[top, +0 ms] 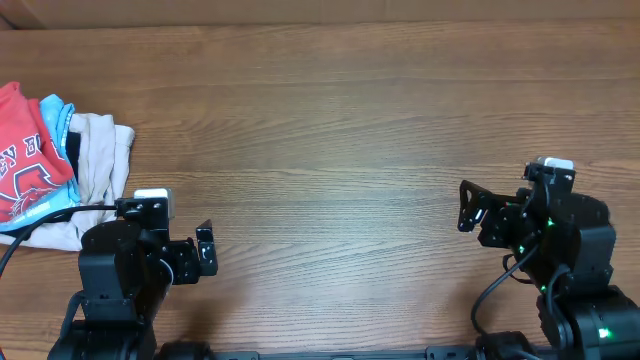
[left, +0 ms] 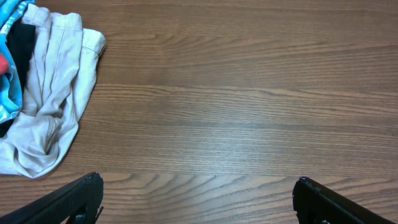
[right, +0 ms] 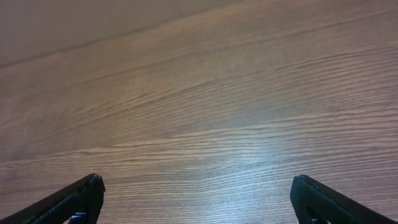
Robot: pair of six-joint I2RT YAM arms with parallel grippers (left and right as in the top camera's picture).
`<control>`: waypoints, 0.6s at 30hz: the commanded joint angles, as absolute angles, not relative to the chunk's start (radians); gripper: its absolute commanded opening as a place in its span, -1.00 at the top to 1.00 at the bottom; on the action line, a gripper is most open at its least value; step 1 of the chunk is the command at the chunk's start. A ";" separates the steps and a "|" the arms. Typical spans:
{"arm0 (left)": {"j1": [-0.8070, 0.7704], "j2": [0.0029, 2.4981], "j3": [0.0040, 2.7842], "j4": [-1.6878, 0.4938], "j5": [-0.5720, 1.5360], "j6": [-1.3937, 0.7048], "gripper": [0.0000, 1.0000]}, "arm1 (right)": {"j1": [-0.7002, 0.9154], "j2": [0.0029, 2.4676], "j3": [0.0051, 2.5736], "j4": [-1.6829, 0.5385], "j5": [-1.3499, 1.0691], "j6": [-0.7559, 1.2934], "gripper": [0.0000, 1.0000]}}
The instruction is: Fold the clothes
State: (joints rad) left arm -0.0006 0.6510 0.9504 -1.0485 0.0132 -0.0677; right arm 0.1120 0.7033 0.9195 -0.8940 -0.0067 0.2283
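clothes (top: 50,165) heaped at desk (top: 330,120) left edge, near left hand (left: 198,190). soft, light, limp; likely bunches. pinch coral tee (top: 25,150) at shoulder seam. left hand spread, empty; right hand (right: 196,186) likewise.

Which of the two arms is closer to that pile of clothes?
Left. The left gripper sits close beside the pile of clothes; the right gripper is far across the table.

Overhead angled down on table (top: 350,120), wrist views low, facing forward, left shares clothes (top: 95,165) with overhead
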 commanded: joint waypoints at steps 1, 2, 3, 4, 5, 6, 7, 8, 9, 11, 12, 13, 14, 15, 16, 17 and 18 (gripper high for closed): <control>-0.007 0.648 0.944 -1.048 -0.001 -0.048 -1.00 | 0.111 0.710 0.910 -0.896 0.007 0.229 -1.00; -0.007 0.648 0.944 -1.048 -0.001 -0.048 -1.00 | 0.111 0.704 0.905 -0.900 0.006 0.229 -1.00; -0.007 0.648 0.944 -1.048 -0.001 -0.048 -1.00 | 0.111 0.692 0.903 -0.912 0.017 0.228 -1.00; -0.007 0.648 0.944 -1.048 -0.001 -0.048 -1.00 | 0.103 0.666 0.895 -0.919 0.053 0.228 -1.00; -0.007 0.648 0.944 -1.048 -0.001 -0.048 -1.00 | 0.100 0.648 0.884 -0.916 0.060 0.224 -1.00; -0.007 0.648 0.944 -1.048 -0.001 -0.048 -1.00 | 0.097 0.595 0.841 -0.876 0.059 0.186 -1.00; -0.007 0.648 0.944 -1.048 -0.001 -0.048 -1.00 | 0.097 0.575 0.822 -0.853 0.059 0.173 -1.00; -0.007 0.648 0.944 -1.048 -0.001 -0.048 -1.00 | 0.097 0.491 0.732 -0.763 0.059 0.146 -1.00; -0.007 0.648 0.944 -1.048 -0.001 -0.048 -1.00 | 0.096 0.458 0.697 -0.732 0.058 0.137 -1.00; -0.007 0.648 0.944 -1.048 -0.001 -0.048 -1.00 | 0.096 0.347 0.576 -0.642 0.039 0.095 -1.00; -0.007 0.648 0.944 -1.048 -0.001 -0.048 -1.00 | 0.096 0.273 0.493 -0.587 0.041 0.095 -1.00; -0.007 0.648 0.944 -1.048 -0.001 -0.048 -1.00 | 0.096 0.235 0.451 -0.556 0.041 0.094 -1.00; -0.007 0.648 0.944 -1.048 -0.001 -0.048 -1.00 | 0.096 0.174 0.381 -0.490 0.039 0.092 -1.00; -0.007 0.648 0.944 -1.048 -0.001 -0.048 -1.00 | 0.096 0.113 0.309 -0.418 0.030 0.092 -1.00; -0.007 0.648 0.944 -1.048 -0.001 -0.048 -1.00 | 0.096 0.049 0.232 -0.331 0.020 0.093 -1.00; -0.007 0.648 0.944 -1.048 -0.001 -0.048 -1.00 | 0.096 0.012 0.185 -0.274 0.014 0.093 -1.00; -0.007 0.648 0.944 -1.048 -0.001 -0.048 -1.00 | 0.096 0.003 0.141 -0.202 0.014 0.081 -1.00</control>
